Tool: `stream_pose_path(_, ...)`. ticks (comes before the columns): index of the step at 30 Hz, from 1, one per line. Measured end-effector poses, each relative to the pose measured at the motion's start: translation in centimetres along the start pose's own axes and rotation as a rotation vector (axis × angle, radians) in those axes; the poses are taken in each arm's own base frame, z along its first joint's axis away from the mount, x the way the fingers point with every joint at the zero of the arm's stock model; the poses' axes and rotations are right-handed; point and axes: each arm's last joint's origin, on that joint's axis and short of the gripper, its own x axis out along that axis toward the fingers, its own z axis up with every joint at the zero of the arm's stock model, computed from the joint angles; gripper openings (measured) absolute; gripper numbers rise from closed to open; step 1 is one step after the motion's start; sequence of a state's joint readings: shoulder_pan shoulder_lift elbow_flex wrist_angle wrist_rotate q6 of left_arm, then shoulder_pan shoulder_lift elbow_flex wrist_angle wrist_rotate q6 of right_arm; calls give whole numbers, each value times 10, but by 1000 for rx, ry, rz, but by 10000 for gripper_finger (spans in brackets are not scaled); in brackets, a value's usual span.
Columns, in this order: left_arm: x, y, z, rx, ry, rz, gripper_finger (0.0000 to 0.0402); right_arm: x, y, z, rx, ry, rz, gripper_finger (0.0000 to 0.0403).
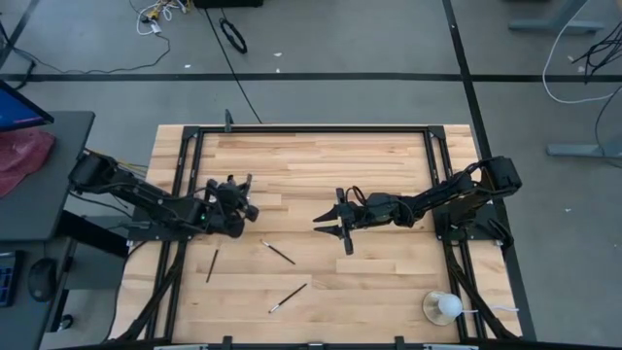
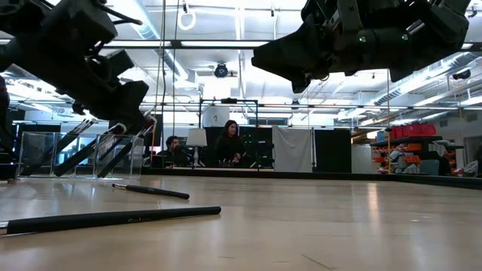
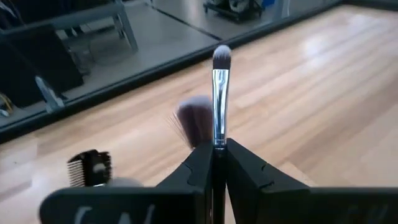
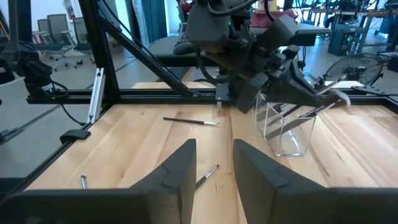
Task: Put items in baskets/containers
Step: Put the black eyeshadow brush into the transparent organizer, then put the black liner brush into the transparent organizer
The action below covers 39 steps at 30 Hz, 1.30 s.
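My left gripper (image 1: 239, 198) (image 3: 219, 149) is shut on a slim makeup brush with a silver ferrule and a pale tuft (image 3: 221, 57). It hovers over the clear holder (image 4: 290, 129) (image 2: 113, 154), where several dark brushes (image 2: 90, 150) lean against the wall. Another tuft (image 3: 194, 121) and a comb-like brush head (image 3: 91, 168) show beyond the fingers. Three brushes lie flat on the table (image 1: 212, 264) (image 1: 278, 253) (image 1: 288, 297). My right gripper (image 1: 328, 226) (image 4: 214, 152) is open near the table's middle, above the wood and to the right of the holder. My left gripper pinches the brush's dark handle just below the silver ferrule (image 3: 219, 138) between its two fingers. The brush runs along the fingers, its ferrule and tuft sticking out past the fingertips. It slants with its handle down in the holder (image 4: 323, 104).
A white ball-like object on a stick (image 1: 443, 307) sits near the table's near right corner. A black frame (image 1: 311, 127) runs around the tabletop. Bare wood lies between the two arms and along the far side. People sit in the room beyond the table (image 2: 230, 143).
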State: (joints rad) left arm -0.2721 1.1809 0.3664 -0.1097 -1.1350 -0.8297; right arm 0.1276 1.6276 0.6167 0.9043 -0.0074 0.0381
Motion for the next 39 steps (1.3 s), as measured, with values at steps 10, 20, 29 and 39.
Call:
stream_pose_path(10, 5, 2, 2, 1, 48, -14, 88, 0, 0, 0, 2, 0, 0, 107)
stream_pose_path(20, -9, -5, 47, 43, 29, -171, 156, 0, 0, -1, 2, 8, 0, 107)
stream_pose_path(29, -47, -46, 77, 144, 89, -562, 131, 0, 0, -3, 7, 29, -1, 107)
stream_pose_path(39, -82, -68, 13, 184, 409, -552, 133, 0, 0, -5, 7, 54, -2, 107)
